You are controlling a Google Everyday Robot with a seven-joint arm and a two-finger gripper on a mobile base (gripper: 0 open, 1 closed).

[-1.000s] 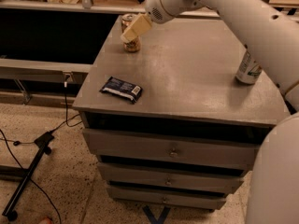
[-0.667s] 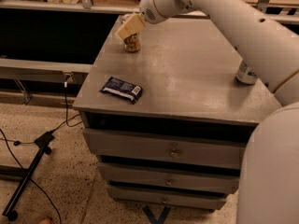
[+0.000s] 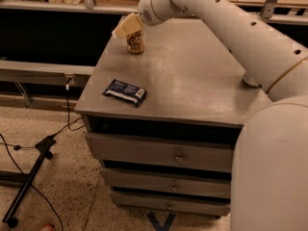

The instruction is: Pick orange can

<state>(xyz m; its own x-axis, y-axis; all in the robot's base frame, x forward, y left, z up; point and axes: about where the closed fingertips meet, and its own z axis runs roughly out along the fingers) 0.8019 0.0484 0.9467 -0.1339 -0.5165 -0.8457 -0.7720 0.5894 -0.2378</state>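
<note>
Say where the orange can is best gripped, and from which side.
Likely the orange can across its round body at mid-height, coming from the right: it stands upright near the table's far left corner. The hand is at its top.

Lab: robot jaws over drawer cabinet [image 3: 192, 76]

A dark blue snack packet [image 3: 124, 92] lies near the front-left corner of a grey 3-drawer cabinet [image 3: 192, 81].
</note>
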